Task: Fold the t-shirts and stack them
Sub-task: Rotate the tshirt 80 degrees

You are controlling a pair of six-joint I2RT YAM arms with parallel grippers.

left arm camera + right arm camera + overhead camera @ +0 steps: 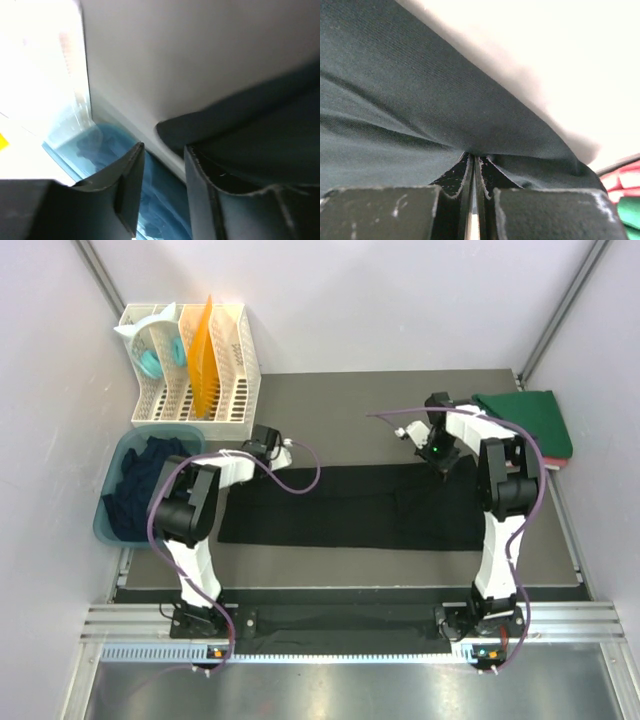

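While the black t-shirt (350, 505) lies as a long flat band across the middle of the table (350, 390), both arms reach to its far edge. Step in hand, by my reading: leave the cloth with the left gripper and shift its right end a little to the left with the right one alone.

Teal tub (118, 458) at the left edge holds a heap of dark t-shirts (140, 490), not yet folded. White rack (240, 370) stands behind it. Far right corner: a folded green t-shirt (525, 418) lies on a red t-shirt (562, 462) (only a thin edge of the red shows).

Right gripper (474, 159): jaws pressed together with black cloth pinched between them, fabric puckering up to the pinch, toward the band's right end. Left gripper (162, 165): jaws apart, nothing in the gap, the tub showing through it. The cloth's edge lies just beside one finger (210, 200), at the band's far left corner.

To do it well: the left jaws should stay clear of the hem as they leave, so they don't drag it. Then shift the right end gently, since a hard pull would skew the band. Risk: a shallow bite on the right slips out mid-shift. Task looks early.
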